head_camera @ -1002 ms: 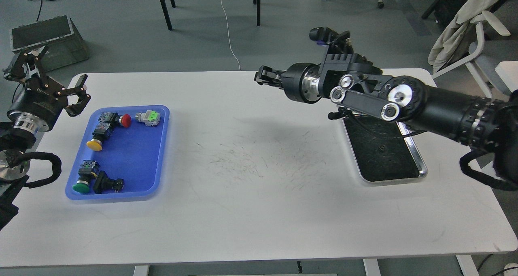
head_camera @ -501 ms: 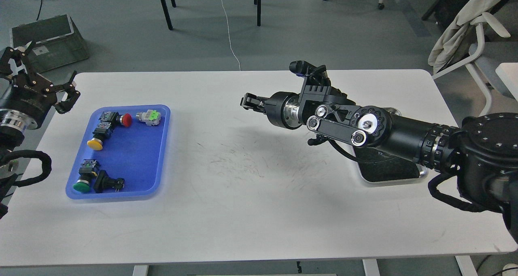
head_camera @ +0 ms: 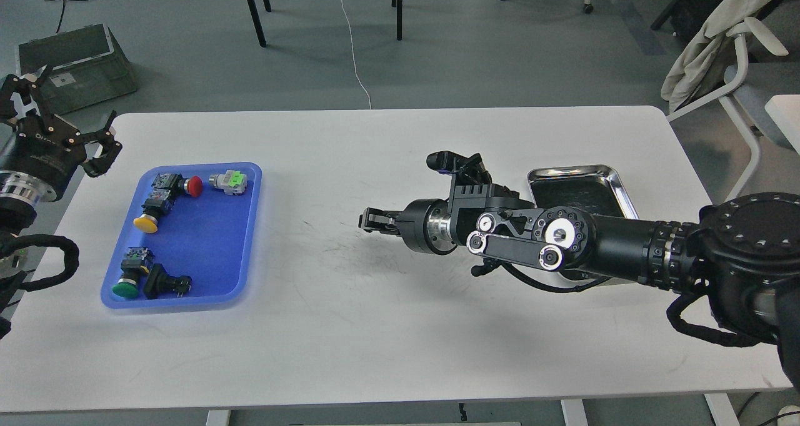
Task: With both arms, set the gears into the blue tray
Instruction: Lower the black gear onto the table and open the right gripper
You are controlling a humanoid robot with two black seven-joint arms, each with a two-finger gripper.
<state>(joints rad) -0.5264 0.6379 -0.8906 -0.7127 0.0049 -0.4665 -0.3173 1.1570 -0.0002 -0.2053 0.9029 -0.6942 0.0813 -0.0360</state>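
Note:
The blue tray (head_camera: 209, 245) lies at the table's left and holds several push-button switches with coloured caps. No gears show; they are hidden or out of view. My right gripper (head_camera: 367, 220) reaches in from the right and hovers low over the table's middle, well right of the blue tray. It looks small and dark, so I cannot tell its fingers apart or see anything between them. My left gripper (head_camera: 65, 110) hangs off the table's far left corner, behind and left of the blue tray, open with nothing between its fingers.
A shiny steel tray (head_camera: 572, 170) with a dark bottom sits at the right, its near half covered by my right arm (head_camera: 619, 242). A grey crate (head_camera: 69, 64) stands on the floor behind the left corner. A chair with cloth (head_camera: 712, 45) stands far right.
My right arm has swung left and down from over the table's back to low over its middle, uncovering the steel tray's far end. My left gripper has drawn back to the left.

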